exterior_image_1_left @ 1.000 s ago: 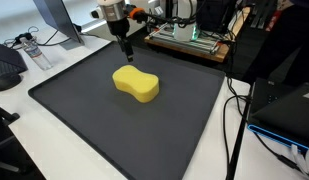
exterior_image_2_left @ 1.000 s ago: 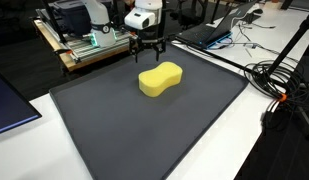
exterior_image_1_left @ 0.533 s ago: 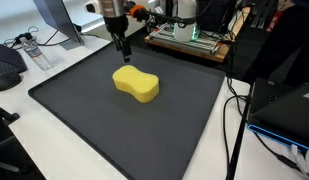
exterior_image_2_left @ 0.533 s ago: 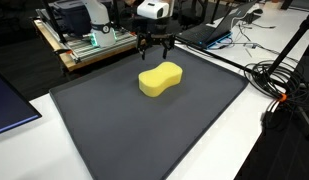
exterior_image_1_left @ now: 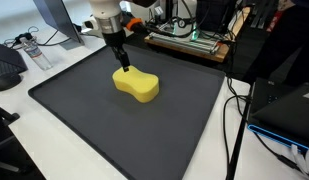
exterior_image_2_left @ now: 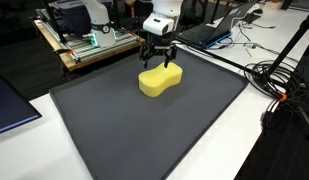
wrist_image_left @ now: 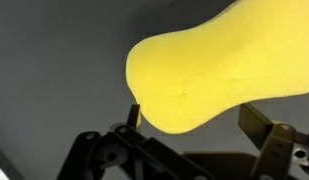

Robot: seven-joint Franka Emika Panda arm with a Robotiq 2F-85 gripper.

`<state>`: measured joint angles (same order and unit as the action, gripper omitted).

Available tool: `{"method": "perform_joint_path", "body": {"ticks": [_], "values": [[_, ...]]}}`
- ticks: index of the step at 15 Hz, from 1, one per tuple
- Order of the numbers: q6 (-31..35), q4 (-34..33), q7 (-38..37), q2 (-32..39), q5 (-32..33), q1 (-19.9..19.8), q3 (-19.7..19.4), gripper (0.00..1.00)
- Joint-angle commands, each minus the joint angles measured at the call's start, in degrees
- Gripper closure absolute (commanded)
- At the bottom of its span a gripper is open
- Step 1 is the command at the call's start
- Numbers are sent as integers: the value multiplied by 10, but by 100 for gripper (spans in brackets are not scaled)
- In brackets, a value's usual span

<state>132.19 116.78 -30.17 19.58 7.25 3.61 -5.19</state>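
Wrist view is showing us the pincer (wrist_image_left: 192,118) spread wide, its fingers flanking one rounded end of the yellow sponge (wrist_image_left: 214,70). We are judging this as lining up a grasp; the next move calls for lowering, then squeezing. The exterior views are showing the sponge lying mid-mat (exterior_image_1_left: 94,125) on the tabletop (exterior_image_1_left: 34,140).

A big dark gray mat (exterior_image_1_left: 114,135) lies flat on the white counter (exterior_image_1_left: 39,140). In an exterior view, a clear plastic bottle (exterior_image_1_left: 31,50) is on the counter beside the mat, near a monitor (exterior_image_1_left: 56,18). Black cables (exterior_image_1_left: 232,110) run along the mat's edge. Behind the mat is a wooden board (exterior_image_1_left: 189,42) with a white robot arm base on it. In an exterior view, an open laptop (exterior_image_2_left: 209,32) sits past the mat's far corner.
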Motion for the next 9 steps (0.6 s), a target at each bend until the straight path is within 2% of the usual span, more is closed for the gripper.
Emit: {"method": "perform_joint_path", "body": {"ticks": [1, 9], "values": [[-14, -31, 9, 35, -21, -3, 1, 0], [-18, -35, 55, 47, -80, -27, 4, 0]]}}
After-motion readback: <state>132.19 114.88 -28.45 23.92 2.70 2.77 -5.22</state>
